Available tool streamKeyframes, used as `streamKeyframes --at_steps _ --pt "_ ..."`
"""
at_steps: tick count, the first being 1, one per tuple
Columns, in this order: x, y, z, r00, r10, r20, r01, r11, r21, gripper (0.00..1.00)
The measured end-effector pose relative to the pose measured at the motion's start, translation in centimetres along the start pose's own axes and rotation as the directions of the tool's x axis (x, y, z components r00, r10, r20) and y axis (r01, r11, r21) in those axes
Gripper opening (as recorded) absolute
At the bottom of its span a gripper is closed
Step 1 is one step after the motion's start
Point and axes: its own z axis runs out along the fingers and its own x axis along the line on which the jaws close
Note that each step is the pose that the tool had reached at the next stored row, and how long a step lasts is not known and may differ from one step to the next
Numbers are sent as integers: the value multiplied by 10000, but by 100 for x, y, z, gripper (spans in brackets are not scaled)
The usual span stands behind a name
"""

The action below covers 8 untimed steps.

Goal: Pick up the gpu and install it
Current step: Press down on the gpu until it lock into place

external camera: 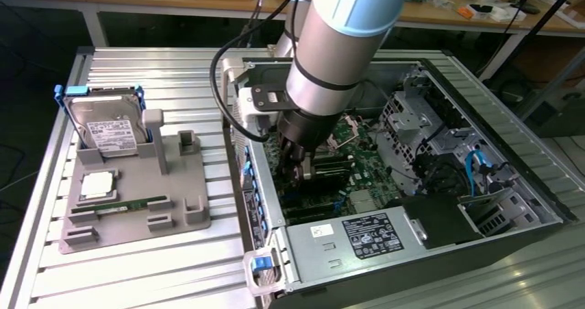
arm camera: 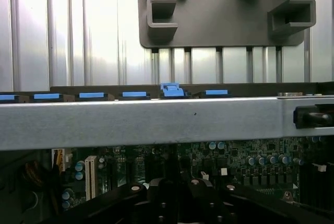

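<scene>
- Landmark: open computer case (external camera: 512, 151) lying on its side on the slatted metal table (external camera: 146, 268).
- Off the case's side toward the exterior view's left: grey parts holder (external camera: 137, 206) on the table. A hard drive (external camera: 108, 127) with a white label stands upright in its far slot; a square chip (external camera: 98, 186) lies flat nearer; a long green memory stick (external camera: 133, 203) lies beside that.
- Over the case's middle: robot arm (external camera: 338, 42) reaching down inside, gripper (external camera: 306, 172) low over the green motherboard (external camera: 361, 155).
- Claw closed together. Its tip is just above the board; whether it holds the gpu not clearly seen.
- Case's near end: power supply (external camera: 361, 237) with label.
- Wrist view: case's metal rail (arm camera: 156, 122), blue clips (arm camera: 172, 91), motherboard below.
</scene>
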Motion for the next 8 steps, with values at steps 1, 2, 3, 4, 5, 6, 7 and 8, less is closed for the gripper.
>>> streamKeyframes --at_steps 1,2,3,4,5,6,7,8 --pt "-1 0 -11 10000 -1 7 1 10000 11 11" --pt "-4 1 -27 10000 -2 17 2 10000 23 11" --pt "-5 3 -56 10000 0 1 0 10000 15 11" --pt "-6 5 -83 10000 1 -10 -1 10000 9 11" --pt "-9 6 -109 10000 0 -6 0 10000 11 11" --pt "-10 8 -130 10000 1 -7 -1 10000 12 11" --pt "-12 8 -147 10000 0 -9 0 10000 13 11" --pt "-12 9 -156 10000 0 -8 0 10000 17 11"
